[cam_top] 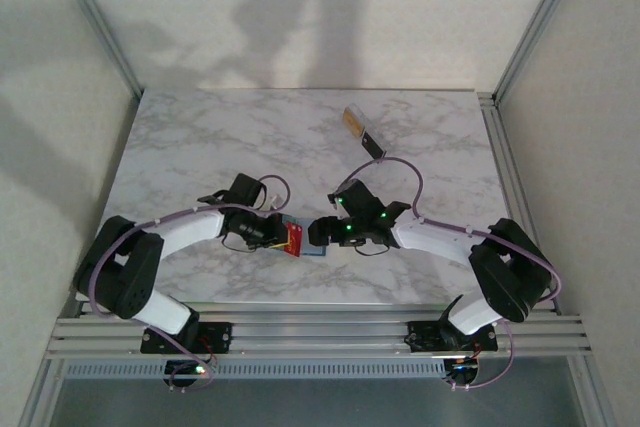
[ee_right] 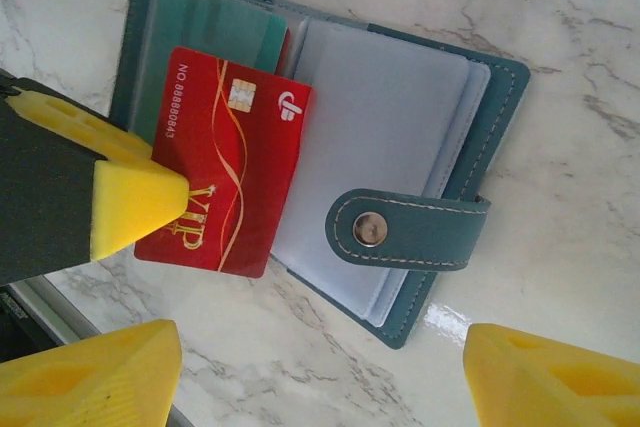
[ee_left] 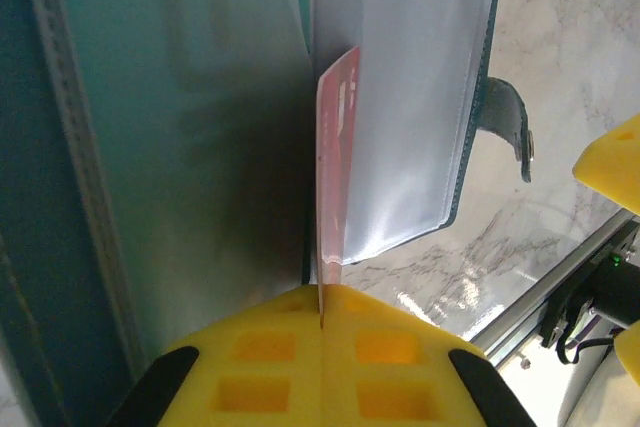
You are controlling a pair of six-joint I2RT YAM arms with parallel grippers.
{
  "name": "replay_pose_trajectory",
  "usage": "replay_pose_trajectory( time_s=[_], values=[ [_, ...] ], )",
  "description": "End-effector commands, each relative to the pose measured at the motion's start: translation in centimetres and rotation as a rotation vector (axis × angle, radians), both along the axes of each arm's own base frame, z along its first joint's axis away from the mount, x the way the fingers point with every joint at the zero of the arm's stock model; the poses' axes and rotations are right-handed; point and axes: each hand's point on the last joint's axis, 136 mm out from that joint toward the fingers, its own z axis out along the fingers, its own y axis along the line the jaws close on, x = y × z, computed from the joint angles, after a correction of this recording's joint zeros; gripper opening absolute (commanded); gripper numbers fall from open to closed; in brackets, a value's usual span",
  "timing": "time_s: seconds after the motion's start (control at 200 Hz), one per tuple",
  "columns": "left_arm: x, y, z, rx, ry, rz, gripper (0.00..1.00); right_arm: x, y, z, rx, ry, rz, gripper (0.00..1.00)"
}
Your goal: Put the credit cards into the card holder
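My left gripper [cam_top: 284, 236] [ee_left: 322, 297] is shut on the long edge of a red VIP credit card [cam_top: 294, 239] [ee_left: 337, 167] [ee_right: 225, 167]. The card stands on edge, its far end against the clear sleeves of an open teal wallet [ee_left: 420, 97] [ee_right: 400, 117]. My right gripper [cam_top: 322, 232] [ee_right: 320, 377] hovers open just above the wallet's right side, with nothing between its fingers. The long, narrow clear card holder [cam_top: 362, 130] lies at the back right. A gold card and a black card show at it.
The wallet's snap strap [ee_right: 410, 229] sticks up from its right edge. A greenish card [ee_right: 215, 27] sits in the wallet's left sleeve. The two grippers are close together near the table's front edge [cam_top: 320, 302]. Aluminium frame posts stand at the table's sides.
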Motion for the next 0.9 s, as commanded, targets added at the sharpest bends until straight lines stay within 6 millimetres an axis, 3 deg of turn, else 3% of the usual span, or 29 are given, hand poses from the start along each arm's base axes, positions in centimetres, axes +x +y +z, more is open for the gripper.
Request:
replay_pose_trajectory(
  time_s=[0.0,0.33,0.721,0.896],
  values=[
    [0.2,0.2,-0.1,0.018,0.014,-0.021,0.00,0.3,0.1,0.2,0.041,0.011,-0.004,0.76],
    [1.8,0.0,1.2,-0.010,-0.022,0.014,0.00,0.2,-0.7,-0.6,0.078,0.087,-0.005,0.76],
    [1.3,-0.4,-0.8,-0.055,0.065,0.016,0.00,0.7,-0.4,-0.4,0.177,0.144,-0.028,0.76],
    [1.5,-0.2,-1.2,-0.091,0.088,0.041,0.00,0.4,-0.4,-1.5,0.174,0.173,-0.026,0.76]
  ],
)
